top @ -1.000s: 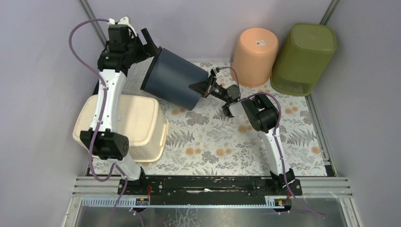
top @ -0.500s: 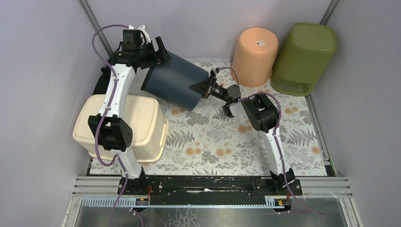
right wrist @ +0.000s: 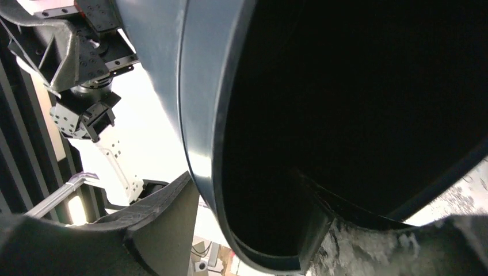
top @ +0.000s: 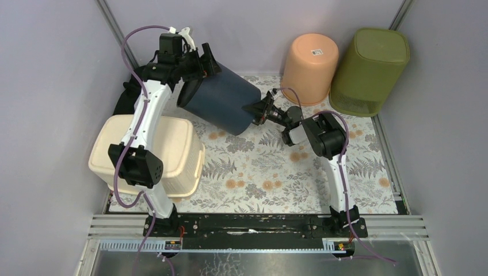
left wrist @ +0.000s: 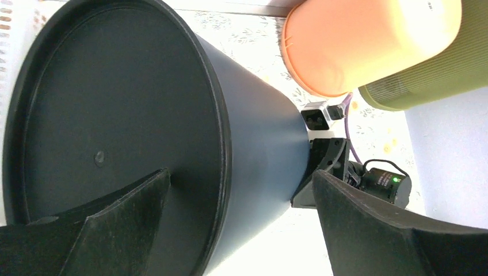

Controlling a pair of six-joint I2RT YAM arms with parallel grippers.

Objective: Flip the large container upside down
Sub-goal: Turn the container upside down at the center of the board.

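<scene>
The large container point(top: 221, 106) is a dark blue round bin, lying tilted with its base up at the back left and its mouth low toward the right. My left gripper point(top: 201, 64) is open wide at the raised base. In the left wrist view its jaws point(left wrist: 241, 175) straddle the base edge, one finger over the bin's flat bottom point(left wrist: 109, 109) and the other beside the wall. My right gripper point(top: 257, 110) is at the mouth. In the right wrist view it point(right wrist: 247, 184) is open, one finger outside the rim point(right wrist: 198, 115) and one inside, with a gap on the outer side.
An upturned orange bucket point(top: 311, 68) and an upturned green bin point(top: 369, 69) stand at the back right. An upturned cream basket point(top: 167, 149) sits at the left beside the left arm. A floral mat point(top: 259, 172) covers the table.
The right gripper has opened off the container's rim. The left gripper has moved right along the back over the base, and the container has shifted slightly right.
</scene>
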